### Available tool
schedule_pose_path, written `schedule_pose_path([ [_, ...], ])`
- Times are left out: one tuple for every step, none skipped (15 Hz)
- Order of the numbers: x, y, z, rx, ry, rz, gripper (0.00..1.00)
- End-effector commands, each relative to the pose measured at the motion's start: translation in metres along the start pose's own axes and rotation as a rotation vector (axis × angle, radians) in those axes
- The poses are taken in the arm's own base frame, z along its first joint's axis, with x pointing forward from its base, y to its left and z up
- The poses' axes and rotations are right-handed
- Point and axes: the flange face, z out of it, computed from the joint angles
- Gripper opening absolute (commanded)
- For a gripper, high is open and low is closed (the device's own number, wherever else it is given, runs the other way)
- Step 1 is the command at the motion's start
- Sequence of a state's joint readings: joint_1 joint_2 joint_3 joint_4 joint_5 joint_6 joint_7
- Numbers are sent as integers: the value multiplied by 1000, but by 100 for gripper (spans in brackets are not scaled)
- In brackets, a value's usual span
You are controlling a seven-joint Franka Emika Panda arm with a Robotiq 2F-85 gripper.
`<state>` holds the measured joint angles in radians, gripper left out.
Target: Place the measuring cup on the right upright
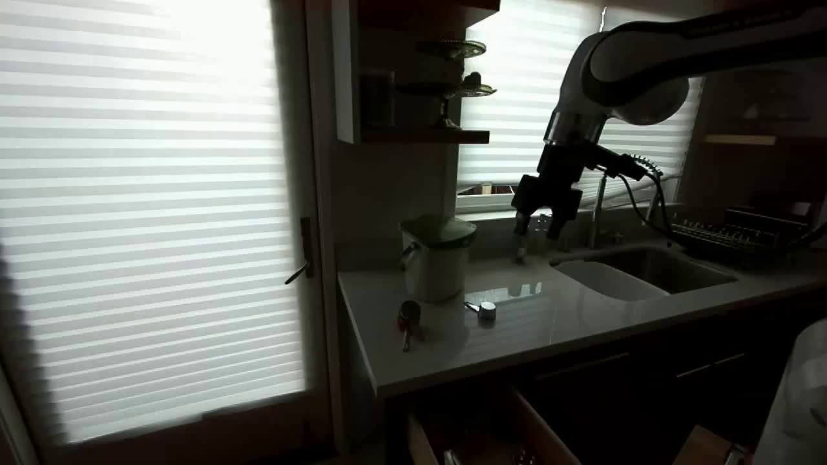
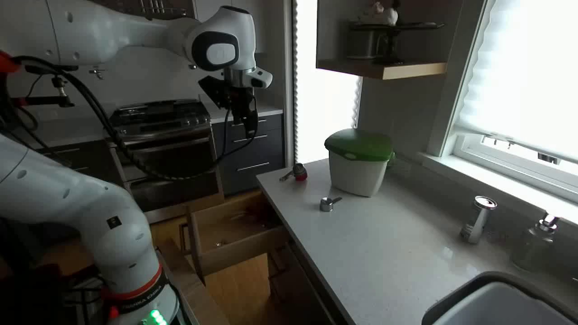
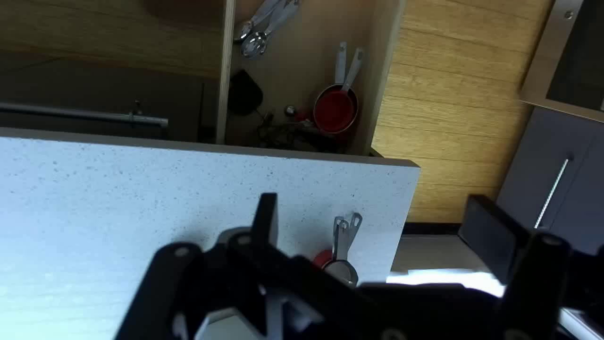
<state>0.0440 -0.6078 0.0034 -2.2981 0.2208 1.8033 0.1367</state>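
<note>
Sm. meas. cup (image 2: pixel 326 205): shiny, silvery, short-handled.

In the wrist view, the black two-fingered gripper (image 3: pixel 373 210) is partly hiding the steel-and-red measuring cups (image 3: pixel 340 270) on the speckled white countertop (image 3: pixel 118 212) and is running off the bottom edge. Long steel spoons (image 3: pixel 255 43) on the left of the light wooden drawer (image 3: pixel 388 52) are extending past the top edge, and a dark tangle (image 3: pixel 283 134) near the countertop is lying too dim to identify. In an exterior view, the dark-rimmed pale sink basin (image 2: pixel 494 276) at the near right is being cut off. In both exterior views, the short-handled shiny metal measuring cup (image 2: pixel 326 205) is appearing too small for any marking to be read.
</note>
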Motion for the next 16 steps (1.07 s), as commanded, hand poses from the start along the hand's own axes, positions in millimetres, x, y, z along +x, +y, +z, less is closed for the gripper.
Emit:
schedule_pose_path([
  [0,0,-1,0,-1,0,100],
  [0,0,-1,0,-1,0,100],
  [0,0,-1,0,-1,0,100],
  [0,0,-1,0,-1,0,100],
  [0,0,-1,0,-1,0,100],
  [0,0,-1,0,-1,0,100],
  [0,0,-1,0,-1,0,100],
  [0,0,-1,0,-1,0,100],
  [0,0,-1,0,-1,0,100],
  [0,0,-1,0,-1,0,100],
  [0,0,-1,0,-1,0,100],
  [0,0,-1,0,-1,0,100],
  [0,0,-1,0,-1,0,100],
  [0,0,-1,0,-1,0,100],
  [5,3,-2,6,-4,1,100],
  [17,7,0,-23,29,28,100],
])
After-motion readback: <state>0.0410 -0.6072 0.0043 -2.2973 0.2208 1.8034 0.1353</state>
